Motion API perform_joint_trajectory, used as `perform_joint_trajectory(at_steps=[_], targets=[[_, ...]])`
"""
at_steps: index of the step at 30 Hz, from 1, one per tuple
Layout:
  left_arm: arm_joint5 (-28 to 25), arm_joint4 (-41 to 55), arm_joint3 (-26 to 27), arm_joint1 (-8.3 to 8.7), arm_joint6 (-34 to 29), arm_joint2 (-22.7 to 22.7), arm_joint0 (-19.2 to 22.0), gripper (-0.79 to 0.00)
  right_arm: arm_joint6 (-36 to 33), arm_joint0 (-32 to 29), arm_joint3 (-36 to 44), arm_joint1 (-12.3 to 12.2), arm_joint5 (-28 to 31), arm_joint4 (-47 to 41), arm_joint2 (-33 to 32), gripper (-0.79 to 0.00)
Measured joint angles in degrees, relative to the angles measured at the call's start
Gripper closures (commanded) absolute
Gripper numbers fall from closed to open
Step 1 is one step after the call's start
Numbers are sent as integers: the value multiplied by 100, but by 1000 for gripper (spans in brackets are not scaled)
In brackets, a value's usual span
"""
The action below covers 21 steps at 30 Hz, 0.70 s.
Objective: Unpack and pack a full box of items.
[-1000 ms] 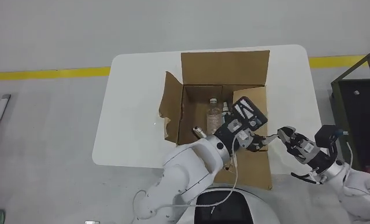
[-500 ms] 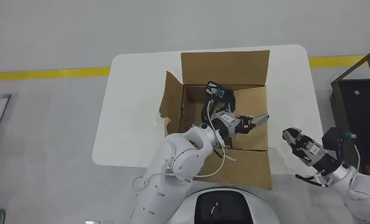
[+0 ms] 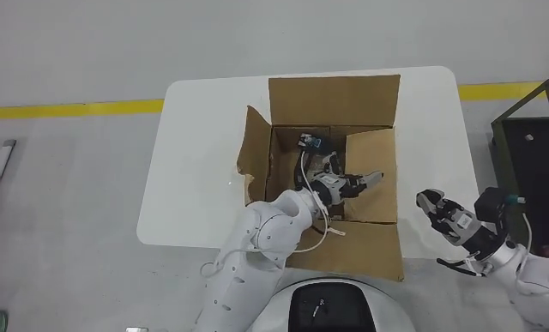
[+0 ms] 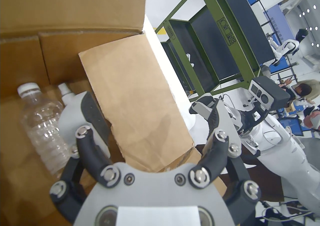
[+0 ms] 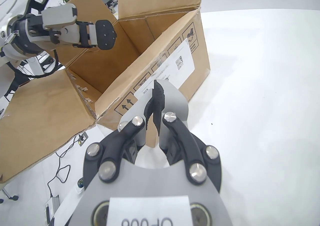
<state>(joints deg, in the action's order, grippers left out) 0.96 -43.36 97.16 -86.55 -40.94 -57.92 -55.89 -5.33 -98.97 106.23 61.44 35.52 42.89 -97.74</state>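
We see our left gripper (image 4: 147, 107) at the rim of the open brown cardboard box (image 3: 334, 99) on the white table (image 3: 197, 160). Its fingers are spread wide and hold nothing. The box's side flap (image 4: 130, 87) stands between them, probably to be pushed clear of the goods. Our right gripper (image 5: 155, 97) hangs beside the box, fingers pressed together, empty. Inside we count two things: one clear plastic bottle (image 4: 40, 122) with a white cap and one white plastic bottle (image 4: 68, 117), just beside each other
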Motion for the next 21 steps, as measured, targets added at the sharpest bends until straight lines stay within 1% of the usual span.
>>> perform_joint_trajectory(at_steps=[5, 11, 15, 21], targets=[[237, 160, -432, -19, 60, -2, 54, -785, -41, 25, -63, 7, 17, 74, 115, 0], [237, 728, -834, -57, 231, -46, 121, -785, -32, 36, -123, 18, 25, 154, 238, 0], [245, 914, -1005, -74, 212, -4, 185, -785, -40, 52, -138, 22, 30, 197, 302, 0], [215, 1164, -1112, -95, 147, 66, 274, -785, -52, 82, -116, 29, 19, 222, 386, 0]])
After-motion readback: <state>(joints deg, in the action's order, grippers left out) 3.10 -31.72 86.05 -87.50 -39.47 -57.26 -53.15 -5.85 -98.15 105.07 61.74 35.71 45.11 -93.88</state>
